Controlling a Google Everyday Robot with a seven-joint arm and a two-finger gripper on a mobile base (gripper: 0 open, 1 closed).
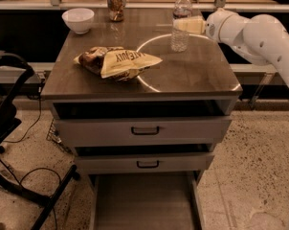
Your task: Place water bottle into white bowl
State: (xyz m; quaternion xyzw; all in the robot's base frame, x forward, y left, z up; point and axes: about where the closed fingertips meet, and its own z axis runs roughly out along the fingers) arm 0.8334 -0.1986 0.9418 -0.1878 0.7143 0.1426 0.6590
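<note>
The water bottle (180,40), clear with a white cap, stands upright at the back right of the table top. My gripper (183,25), cream coloured, reaches in from the right on the white arm (259,32) and is at the bottle's upper part, at label height. Whether it touches the bottle I cannot tell. The white bowl (78,19) stands empty at the back left corner of the table top, far from the gripper.
A patterned drink can (116,5) stands at the back between bowl and bottle. A crumpled snack bag (116,61) lies in the middle of the table (183,80). Three drawers sit below the top. A black frame (10,128) stands at the left.
</note>
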